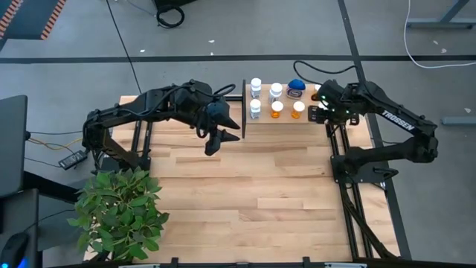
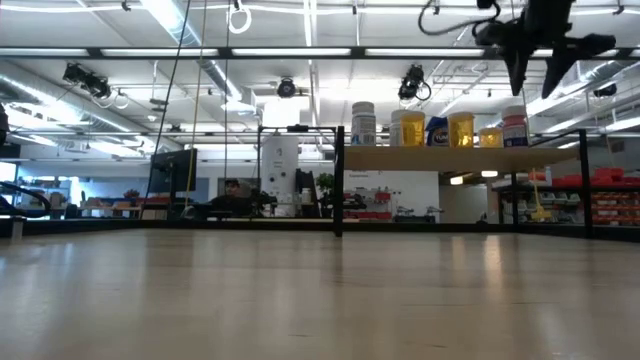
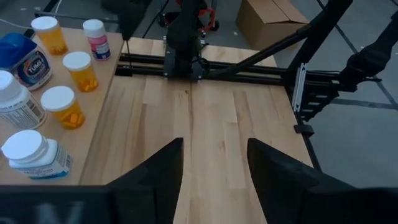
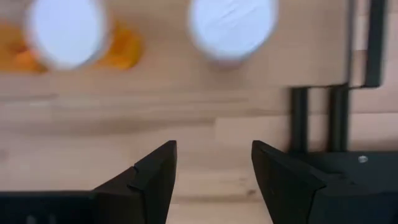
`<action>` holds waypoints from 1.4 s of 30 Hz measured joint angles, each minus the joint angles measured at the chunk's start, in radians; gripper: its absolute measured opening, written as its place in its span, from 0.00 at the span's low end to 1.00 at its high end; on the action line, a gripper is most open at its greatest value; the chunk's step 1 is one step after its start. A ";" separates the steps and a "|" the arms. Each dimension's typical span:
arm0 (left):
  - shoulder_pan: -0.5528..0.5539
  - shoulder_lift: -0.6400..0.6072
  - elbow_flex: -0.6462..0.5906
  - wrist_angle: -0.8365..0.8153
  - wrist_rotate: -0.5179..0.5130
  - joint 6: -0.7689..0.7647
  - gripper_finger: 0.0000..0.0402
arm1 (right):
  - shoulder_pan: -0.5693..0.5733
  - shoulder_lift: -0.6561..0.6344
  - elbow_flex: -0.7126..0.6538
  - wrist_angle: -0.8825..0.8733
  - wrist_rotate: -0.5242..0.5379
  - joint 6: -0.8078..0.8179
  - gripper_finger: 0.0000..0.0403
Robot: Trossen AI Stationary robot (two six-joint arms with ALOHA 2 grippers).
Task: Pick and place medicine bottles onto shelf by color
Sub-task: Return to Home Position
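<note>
A green leafy plant (image 1: 119, 212) fills the high view's lower left, on the plank tabletop (image 1: 245, 201). A cardboard box (image 3: 267, 22) sits on the floor beyond.

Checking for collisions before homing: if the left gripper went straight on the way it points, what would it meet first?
Probably nothing but the bare light-wood plank tabletop, then the right arm's black base; depth is unclear. The left gripper is open.
</note>
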 joint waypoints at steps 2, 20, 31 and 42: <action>0.001 0.000 0.000 -0.011 0.000 -0.001 0.44 | 0.052 -0.013 0.027 -0.003 -0.011 0.015 0.54; 0.087 -0.371 -0.785 0.747 0.031 -0.295 0.01 | 0.689 -0.414 -0.303 0.561 0.287 0.052 0.21; 0.175 -0.582 -1.370 1.275 0.047 -0.534 0.01 | 0.739 -0.679 -0.765 1.093 0.279 -0.025 0.02; 0.330 -0.708 -1.580 1.423 0.149 -0.547 0.00 | 0.739 -1.045 -0.980 1.112 0.375 -0.184 0.02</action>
